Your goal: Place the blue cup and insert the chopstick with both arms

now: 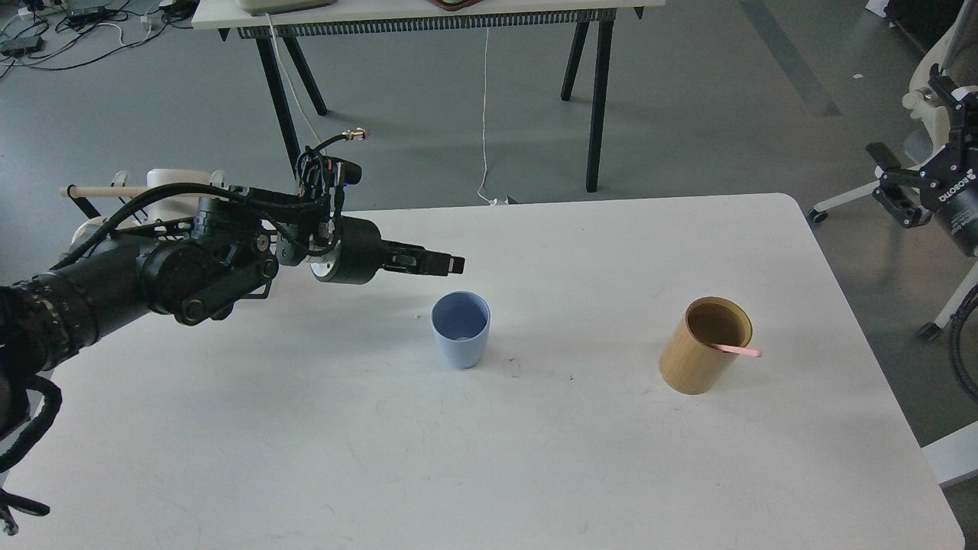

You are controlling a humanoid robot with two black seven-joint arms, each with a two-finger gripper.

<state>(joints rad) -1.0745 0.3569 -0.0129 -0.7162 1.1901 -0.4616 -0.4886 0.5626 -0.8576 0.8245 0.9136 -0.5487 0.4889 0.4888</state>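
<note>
Left hand [451, 264] empty, fingers wide open, just above-left of blue cup [461, 328]. Right hand [890, 179] open, empty; should reach chopstick [738, 351] squarely.

We see a lab or office space, grey floor [688, 99], trestle desk [412, 15], loose cables [69, 38], office chair [928, 99]

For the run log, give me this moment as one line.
blue cup upright on table | pink stick in tan cup | left hand near blue cup

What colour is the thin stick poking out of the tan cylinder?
Pink; the chopstick shows in the head view, leaning over the tan cylinder's rim.
</note>
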